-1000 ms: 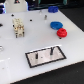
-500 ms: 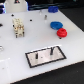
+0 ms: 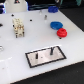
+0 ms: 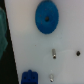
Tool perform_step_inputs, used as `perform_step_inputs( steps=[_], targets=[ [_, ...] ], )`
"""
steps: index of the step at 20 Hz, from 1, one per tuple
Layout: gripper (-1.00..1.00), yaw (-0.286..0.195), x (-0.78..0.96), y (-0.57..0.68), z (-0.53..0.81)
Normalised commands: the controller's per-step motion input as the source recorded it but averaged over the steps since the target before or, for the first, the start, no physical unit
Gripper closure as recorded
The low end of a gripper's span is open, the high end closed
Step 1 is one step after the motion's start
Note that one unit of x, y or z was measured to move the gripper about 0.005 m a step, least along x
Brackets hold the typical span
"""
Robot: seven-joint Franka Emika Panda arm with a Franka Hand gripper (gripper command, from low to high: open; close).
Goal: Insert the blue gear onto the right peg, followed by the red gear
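The blue gear (image 3: 54,25) is lying flat on the white table (image 3: 35,42), touching the red gear (image 3: 62,33), which is sitting just beside it on the side nearer the grey plate (image 3: 45,55). The right peg (image 3: 51,50) is standing upright on that plate, well apart from both gears. A shorter pin (image 3: 40,56) is standing in the plate's left part. In the wrist view, the blue gear (image 4: 46,16) is showing its dark centre hole. The gripper is not appearing in either view, so its jaw opening cannot be told.
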Motion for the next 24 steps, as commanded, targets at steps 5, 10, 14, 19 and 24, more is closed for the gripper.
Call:
perform_step_inputs(
  steps=[5, 10, 14, 19, 24],
  targets=[
    [-1.0, 0.0, -0.34, 0.08, -0.6],
    [-1.0, 0.0, -0.34, -0.03, -0.57],
    [-1.0, 0.0, -0.31, -0.08, -0.56],
    [-1.0, 0.0, -0.29, -0.2, -0.52],
    [-1.0, 0.0, -0.18, -0.11, 0.21]
  ],
)
